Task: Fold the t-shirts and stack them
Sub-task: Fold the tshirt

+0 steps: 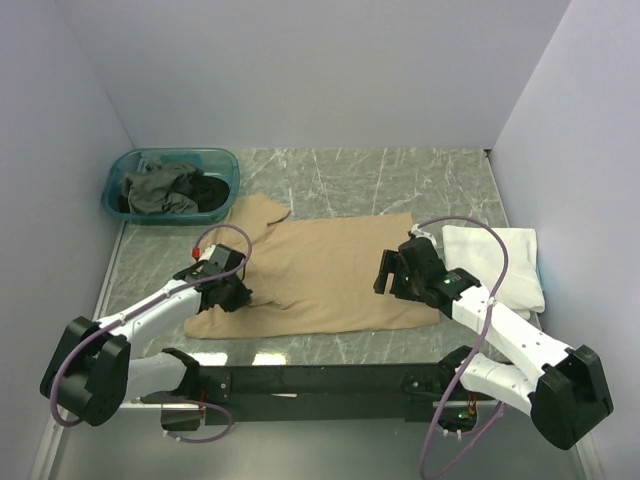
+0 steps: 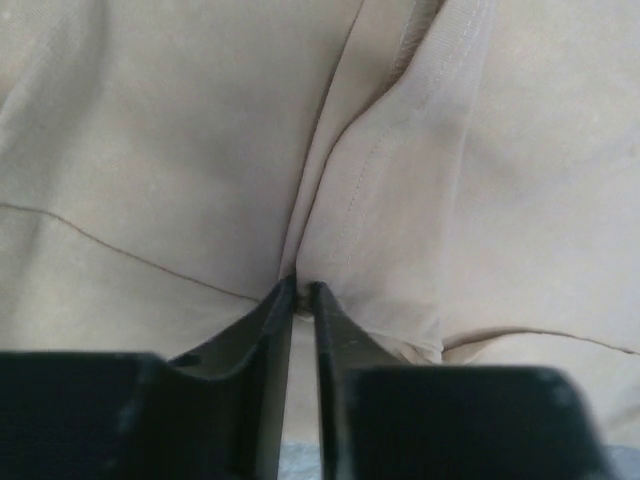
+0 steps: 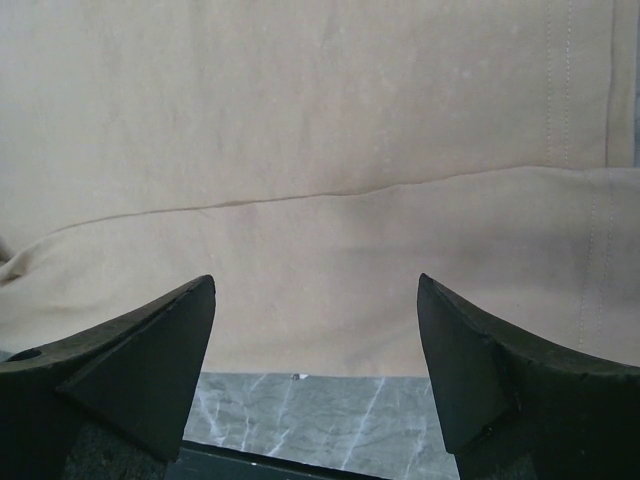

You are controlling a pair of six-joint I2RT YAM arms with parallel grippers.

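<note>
The soft tan cloth t-shirt lies flat on the grey marble table. The left gripper pinches a fold tight (to lift it, I think). The right gripper hangs wide open over its near hem.

- spread shirt: at the centre of the table.
- folded shirt: on the table, just right of it.
- tub: far left corner, with crumpled shirts inside.
- left gripper: on the spread shirt's left edge.
- right gripper: over its right edge.
</note>
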